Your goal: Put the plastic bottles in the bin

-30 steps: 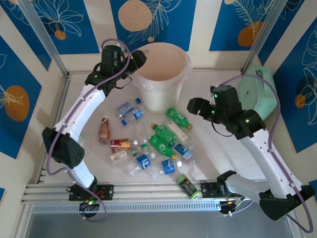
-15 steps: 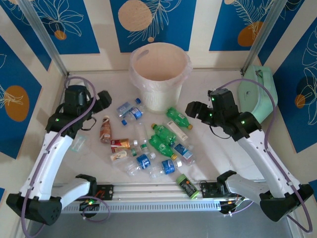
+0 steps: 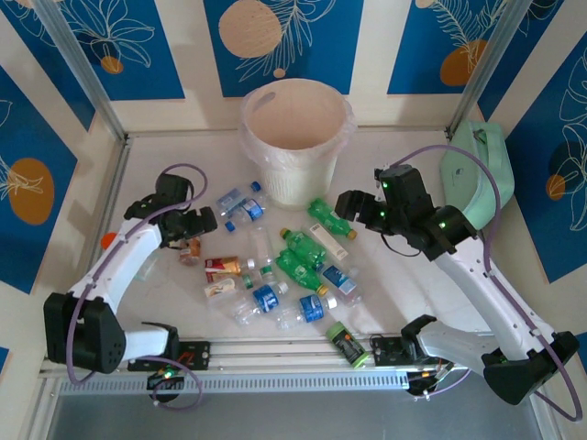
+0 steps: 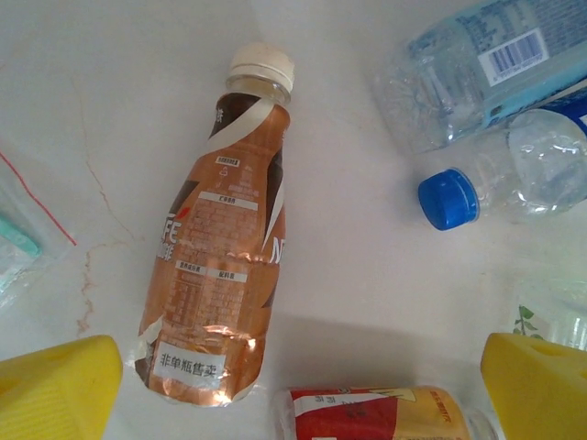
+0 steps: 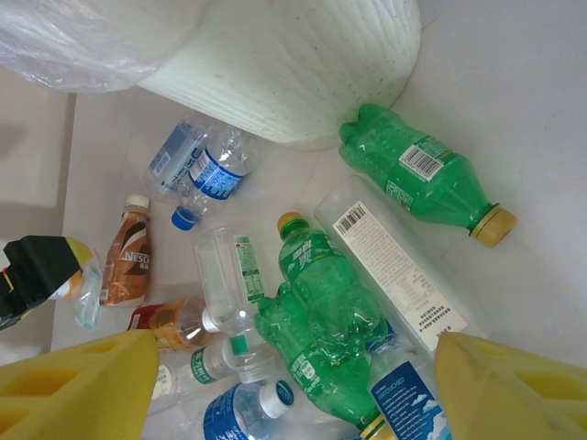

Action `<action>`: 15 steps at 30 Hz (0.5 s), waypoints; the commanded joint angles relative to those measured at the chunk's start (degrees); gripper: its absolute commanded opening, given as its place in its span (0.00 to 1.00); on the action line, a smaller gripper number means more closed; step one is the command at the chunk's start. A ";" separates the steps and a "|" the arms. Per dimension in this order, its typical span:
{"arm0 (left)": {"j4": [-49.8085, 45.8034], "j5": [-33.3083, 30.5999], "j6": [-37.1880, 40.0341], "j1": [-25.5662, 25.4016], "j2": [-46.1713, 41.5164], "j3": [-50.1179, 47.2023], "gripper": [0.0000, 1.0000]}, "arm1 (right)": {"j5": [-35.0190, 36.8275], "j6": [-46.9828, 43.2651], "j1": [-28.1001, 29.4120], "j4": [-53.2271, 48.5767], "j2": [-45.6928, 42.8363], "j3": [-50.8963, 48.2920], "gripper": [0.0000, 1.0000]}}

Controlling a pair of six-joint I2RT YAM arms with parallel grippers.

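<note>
Left fingers (image 4: 57,390): yellow, blocky foam-like pads, spread wide, gripping nothing. They hang over a brown bottle (image 4: 220,266) that lies flat between them on the tabletop (image 4: 367,302), apart from both pads. The bottle has a glossy, wrinkled shrink sleeve and a cream ribbed cap. A red-labelled bottle (image 4: 376,412) lies crosswise just beside its base. To the right lie two clear, crumpled bottles, one with a blue cap (image 4: 514,183) and one with a blue barcode label (image 4: 486,64). A clear zip bag (image 4: 23,229) lies at the left edge. The tabletop is white and smooth with faint veins.

Right fingers (image 5: 78,390): same yellow pads, spread wide, gripping nothing, held above the pile. Below them are a dented green bottle (image 5: 321,293) with a yellow cap and a clear straight-sided bottle (image 5: 394,257) with a white printed label. Further out, a second green bottle (image 5: 417,174) lies just beside the wall of the bin (image 5: 303,64).

Bin: round, translucent whitish, finely ribbed wall, clear film liner folded over the rim. It stands upright at the far middle of the tabletop. The bottles lie scattered on the tabletop on its near side, between the two arms.

Other items: a mint-green rounded case (image 3: 472,170) at the right edge; a dark cylinder (image 3: 347,344) with a green cap by the near rail.
</note>
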 commanded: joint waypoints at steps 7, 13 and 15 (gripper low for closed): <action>3.13 0.81 1.83 3.69 3.53 -3.14 0.95 | -0.22 1.38 1.90 1.13 0.05 -0.61 0.79; 5.09 3.69 1.52 4.81 7.25 -3.73 0.89 | 0.18 1.67 2.60 1.12 0.39 -0.15 0.79; 5.95 4.67 1.39 4.83 8.06 -3.99 0.88 | 0.17 1.80 2.78 1.29 0.48 -0.15 0.79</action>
